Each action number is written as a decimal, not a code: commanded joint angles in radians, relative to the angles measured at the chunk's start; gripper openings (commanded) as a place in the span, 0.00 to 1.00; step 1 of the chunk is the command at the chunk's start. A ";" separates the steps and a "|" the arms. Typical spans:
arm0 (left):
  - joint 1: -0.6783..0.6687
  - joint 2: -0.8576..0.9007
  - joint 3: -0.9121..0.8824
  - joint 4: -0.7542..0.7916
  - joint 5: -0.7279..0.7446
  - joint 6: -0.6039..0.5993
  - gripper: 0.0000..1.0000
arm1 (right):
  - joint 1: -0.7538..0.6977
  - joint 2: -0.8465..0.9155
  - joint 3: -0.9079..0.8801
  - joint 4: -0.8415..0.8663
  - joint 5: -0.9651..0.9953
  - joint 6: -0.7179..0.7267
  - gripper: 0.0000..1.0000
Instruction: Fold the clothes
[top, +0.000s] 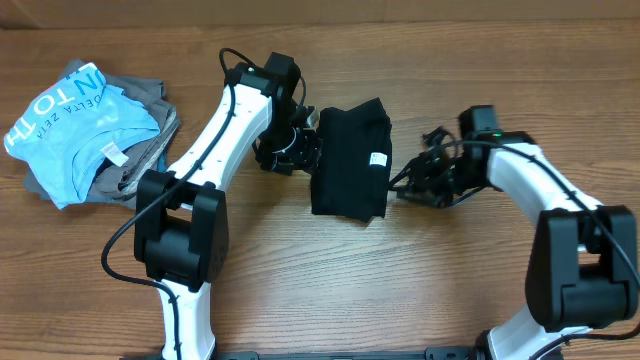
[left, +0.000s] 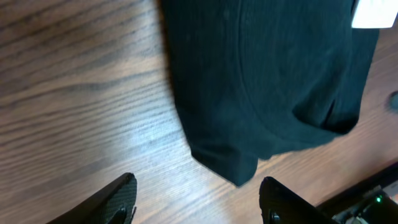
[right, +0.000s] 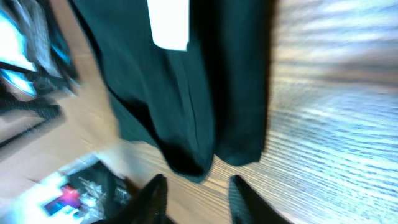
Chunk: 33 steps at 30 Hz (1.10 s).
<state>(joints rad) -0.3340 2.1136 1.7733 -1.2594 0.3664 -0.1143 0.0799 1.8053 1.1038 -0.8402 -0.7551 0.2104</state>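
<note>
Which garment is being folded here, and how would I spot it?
Start at the wooden table and look to its middle, between the left gripper and the right gripper. There lies a black T-shirt folded into a compact rectangle. Unlike the pile of light blue and grey clothes at the left, it is plain black with one small white label.

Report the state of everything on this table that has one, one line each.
black T-shirt: folded into a compact rectangle, flat on the table, ungripped.
white label: exposed on top.
left pincer: open, empty, beside the T-shirt's edge.
right pincer: open, empty, at the opposite edge.
light blue shirt: rumpled, lying on the grey garments.
grey garments: piled underneath.
</note>
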 joint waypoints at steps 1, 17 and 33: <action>-0.008 -0.014 -0.019 0.023 0.018 -0.024 0.67 | 0.068 -0.018 -0.021 0.001 0.125 -0.062 0.41; -0.010 -0.014 -0.072 0.028 0.018 -0.021 0.68 | 0.115 -0.021 -0.010 0.038 0.164 -0.073 0.04; -0.129 -0.014 -0.314 0.270 0.257 -0.138 0.59 | 0.057 -0.025 0.011 0.094 0.148 -0.080 0.04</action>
<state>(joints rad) -0.4324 2.1136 1.4864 -1.0069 0.5556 -0.1932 0.1379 1.8053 1.0882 -0.7624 -0.5808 0.1337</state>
